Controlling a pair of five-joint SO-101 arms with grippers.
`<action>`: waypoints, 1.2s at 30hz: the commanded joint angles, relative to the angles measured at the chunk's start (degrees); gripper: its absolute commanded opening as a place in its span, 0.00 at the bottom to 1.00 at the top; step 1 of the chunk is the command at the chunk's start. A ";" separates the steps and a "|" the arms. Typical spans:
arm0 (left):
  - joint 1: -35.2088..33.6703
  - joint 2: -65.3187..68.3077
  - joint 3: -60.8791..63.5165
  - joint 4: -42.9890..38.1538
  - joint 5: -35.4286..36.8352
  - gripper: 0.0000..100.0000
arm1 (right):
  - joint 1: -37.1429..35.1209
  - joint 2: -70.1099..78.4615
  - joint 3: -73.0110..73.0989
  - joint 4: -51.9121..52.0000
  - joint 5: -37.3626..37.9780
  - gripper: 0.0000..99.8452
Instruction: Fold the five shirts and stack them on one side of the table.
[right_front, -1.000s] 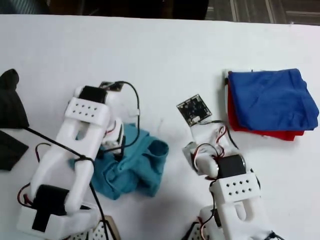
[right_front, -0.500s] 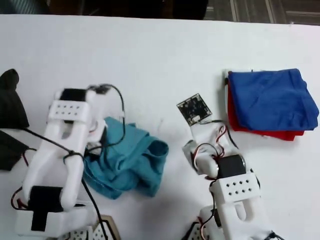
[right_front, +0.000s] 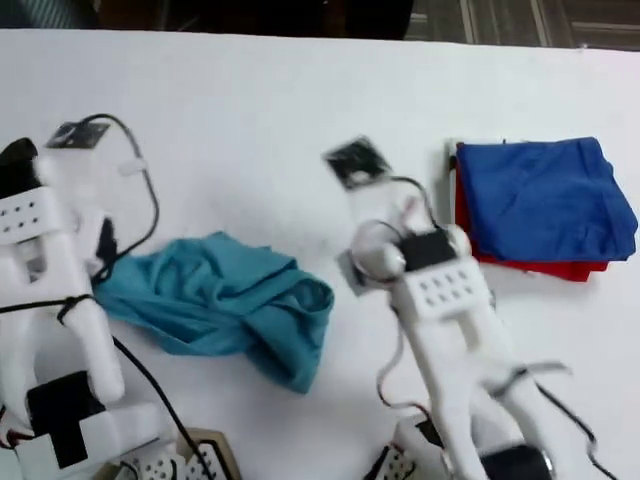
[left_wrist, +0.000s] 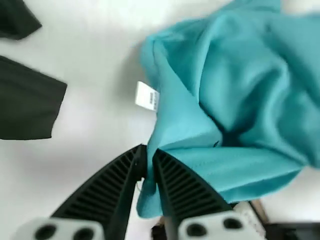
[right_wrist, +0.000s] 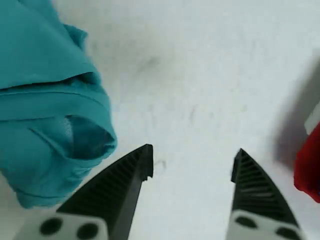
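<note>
Two folded shirts lie stacked at 3 o'clock on the white desk (right_front: 300, 90) in the high view: a blue shirt (right_front: 545, 195) on top of a red shirt (right_front: 525, 268), whose edge shows along the stack's near and inner sides. A crumpled teal shirt (right_front: 230, 300) lies at about 8 o'clock, well apart from the stack. The left arm (right_front: 50, 270) stands at 9 o'clock, at the teal shirt's outer end, with a black garment (right_front: 14, 160) partly behind it at the desk's edge. The right arm (right_front: 445, 300) stands at 5 o'clock, its wrist between the teal shirt and the stack.

From the left wrist, the left tool (left_wrist: 148, 162) is clenched on an edge of the teal shirt (left_wrist: 240, 95), the cloth pinched between its black ribbed fingers (left_wrist: 177, 185). A white label (left_wrist: 147, 95) sticks out at the shirt's edge just past the fingertips. The black garment (left_wrist: 27, 102) lies near, apart from the teal cloth.

From the right wrist, the right tool (right_wrist: 195, 160) is released, jaws spread wide over bare desk, grasping nothing. The teal shirt (right_wrist: 45, 100) bunches just beside one finger; a corner of the red shirt (right_wrist: 307, 170) shows beside the other.
</note>
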 joint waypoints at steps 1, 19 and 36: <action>-2.02 -0.44 -0.13 0.88 -4.84 0.03 | -9.10 8.75 -14.68 5.05 -2.20 0.36; -7.30 -0.35 2.15 -1.32 -5.89 0.03 | -25.89 36.62 -30.07 3.91 -2.37 0.37; -7.38 -0.35 2.15 -1.32 -5.89 0.03 | -14.02 48.31 -31.30 -3.12 -2.37 0.02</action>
